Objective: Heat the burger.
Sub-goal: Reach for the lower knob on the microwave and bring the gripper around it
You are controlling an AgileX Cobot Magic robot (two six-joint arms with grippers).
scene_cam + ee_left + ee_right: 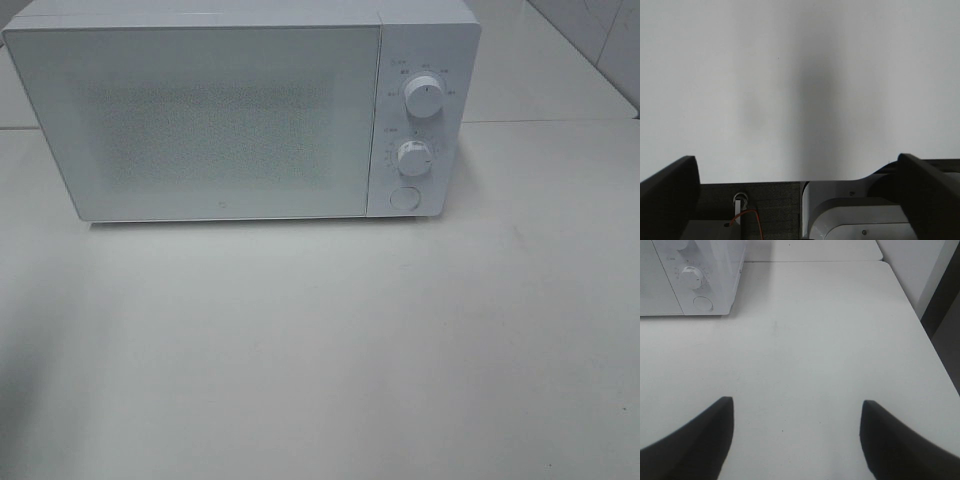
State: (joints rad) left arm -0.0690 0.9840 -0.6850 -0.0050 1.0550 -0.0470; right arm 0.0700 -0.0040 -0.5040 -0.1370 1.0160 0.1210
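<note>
We see the burger in no view, so we cannot tell whether it already sits behind the shut, frosted door (200,120) of the microwave (430,40) across the top of the high frame; what is left, we judge, is at least the setting of the knobs (426,97). The left gripper (796,162) and right gripper (797,404) both have fingers spread, grasping nothing, above the table (320,350)

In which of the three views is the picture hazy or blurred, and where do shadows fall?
Exterior high: pale and hazy, the microwave door looks washed out, with a soft shadow on the table before it. Left wrist: a dim shadow band on the white surface beyond the left pincer. Right wrist: the right pincer is dark and blurred, the table sharper.
</note>
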